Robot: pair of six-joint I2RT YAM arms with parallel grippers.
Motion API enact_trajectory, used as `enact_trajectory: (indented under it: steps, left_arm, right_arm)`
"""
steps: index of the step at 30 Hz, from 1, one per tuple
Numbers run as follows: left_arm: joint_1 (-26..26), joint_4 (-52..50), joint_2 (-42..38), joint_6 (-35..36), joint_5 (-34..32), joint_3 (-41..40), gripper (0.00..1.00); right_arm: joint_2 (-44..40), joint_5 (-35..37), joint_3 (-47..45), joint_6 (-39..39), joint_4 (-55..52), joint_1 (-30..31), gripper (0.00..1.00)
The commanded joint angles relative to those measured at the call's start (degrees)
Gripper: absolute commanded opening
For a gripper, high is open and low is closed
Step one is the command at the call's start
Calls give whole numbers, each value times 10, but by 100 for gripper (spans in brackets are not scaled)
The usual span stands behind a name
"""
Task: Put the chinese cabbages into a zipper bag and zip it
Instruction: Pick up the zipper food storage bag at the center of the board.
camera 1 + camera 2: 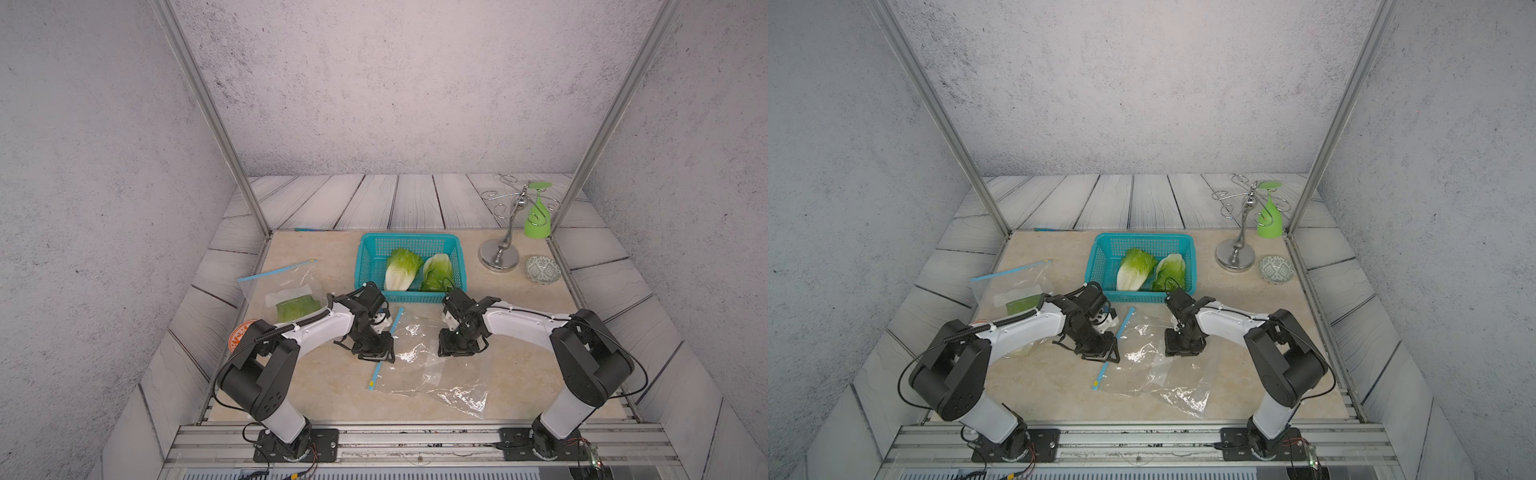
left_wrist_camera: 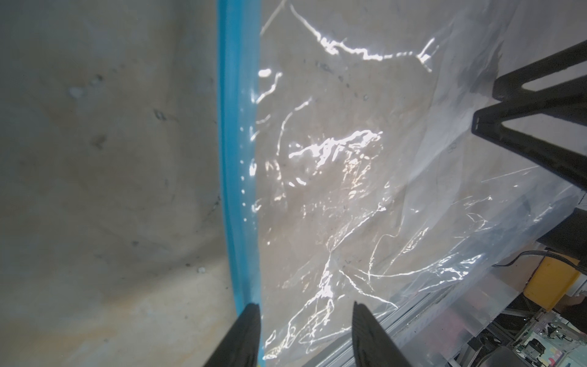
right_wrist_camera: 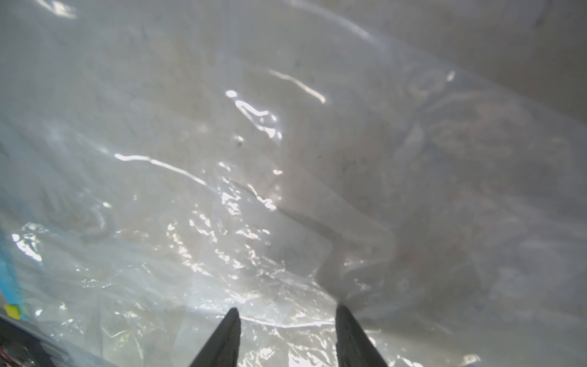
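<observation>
Your left tool (image 2: 305, 305) and right tool (image 3: 288, 308) are both released, jaws apart over the clear zipper bag (image 1: 432, 374) on the surface (image 1: 311, 395); two cabbages (image 1: 401, 268) lie in the teal basket (image 1: 407, 237).

Basket (image 1: 367, 266) walls ring the cabbages (image 1: 400, 270) (open above); glass rack (image 1: 498, 257) nearby.

Both arms bent inward, left claw (image 2: 305, 313) and right claw (image 3: 286, 309) angled downward, jaws apart
</observation>
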Motion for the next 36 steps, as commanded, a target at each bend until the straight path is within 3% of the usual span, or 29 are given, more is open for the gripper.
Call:
enact_trajectory:
  steps: [1, 9, 15, 27, 36]
  left_arm:
    - [-5, -4, 4, -3, 5, 2, 49]
    - [-2, -32, -3, 9, -41, 6, 53]
    - [-4, 6, 16, -16, -2, -8, 53]
    - [6, -34, -9, 10, -40, -12, 52]
    - [7, 6, 0, -13, -1, -28, 52]
  right_arm:
    - [24, 5, -11, -5, 3, -3, 49]
    - [24, 4, -17, -3, 7, -4, 49]
    - [25, 2, -19, -2, 9, -4, 49]
    - [26, 0, -20, -1, 11, -5, 49]
    - [29, -3, -20, 0, 15, -5, 49]
